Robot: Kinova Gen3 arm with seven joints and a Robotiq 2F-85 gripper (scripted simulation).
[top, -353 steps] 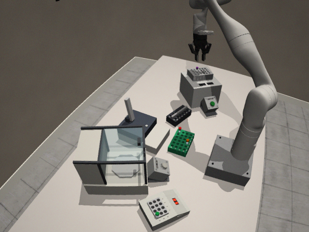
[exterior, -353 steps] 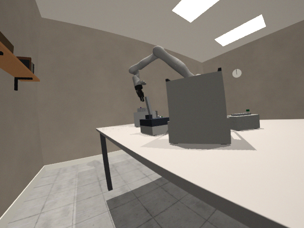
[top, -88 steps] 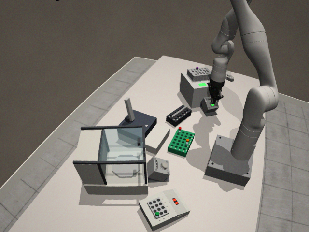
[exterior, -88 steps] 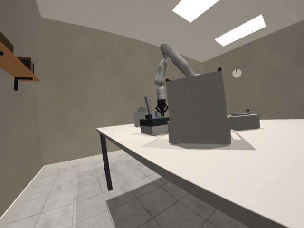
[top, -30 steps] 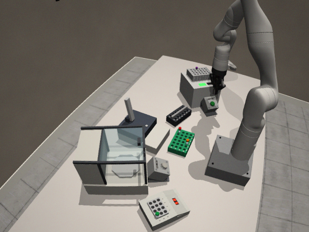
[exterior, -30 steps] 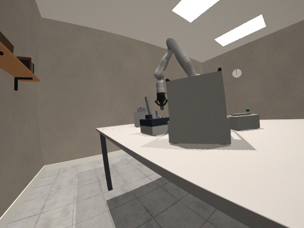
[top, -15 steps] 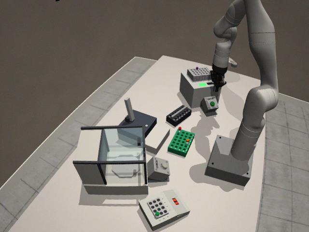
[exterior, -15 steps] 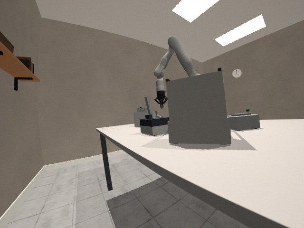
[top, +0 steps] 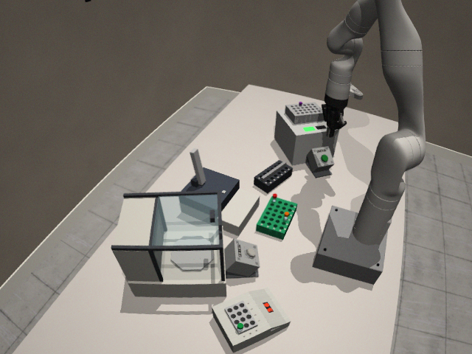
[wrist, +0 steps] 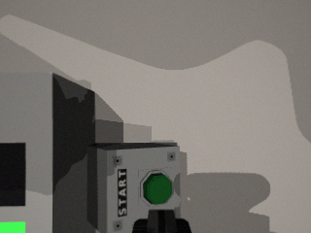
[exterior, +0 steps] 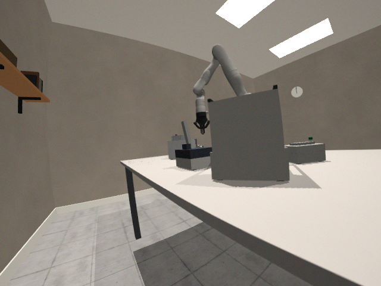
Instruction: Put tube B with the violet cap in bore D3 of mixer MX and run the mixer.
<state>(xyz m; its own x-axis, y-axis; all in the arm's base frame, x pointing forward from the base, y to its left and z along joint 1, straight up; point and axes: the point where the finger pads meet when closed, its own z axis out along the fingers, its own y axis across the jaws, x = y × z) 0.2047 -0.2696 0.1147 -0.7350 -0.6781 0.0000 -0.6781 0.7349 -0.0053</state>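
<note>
Green lamp (top: 309,128) (wrist: 13,227) is lit on top of the mixer (top: 285,131) (exterior: 172,149), so I'd call this the waiting step. Tube B (top: 300,103) (exterior: 175,134) stands in the mixer's back row, violet cap up. My jaws (top: 330,133) (exterior: 202,133) are shut on nothing, above the mixer's START key (top: 324,158) (wrist: 157,188). Best trick imo: hang clear of the mixer's shaking block (top: 301,119), don't touch the tube, and watch for the mixer's red lamp.

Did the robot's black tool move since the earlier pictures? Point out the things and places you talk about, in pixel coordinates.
Yes. The black metal-looking tool (top: 330,133) (exterior: 202,132) (wrist: 162,214) was down at the round green button (top: 324,158) (wrist: 157,188); now it's higher, above it.
</note>
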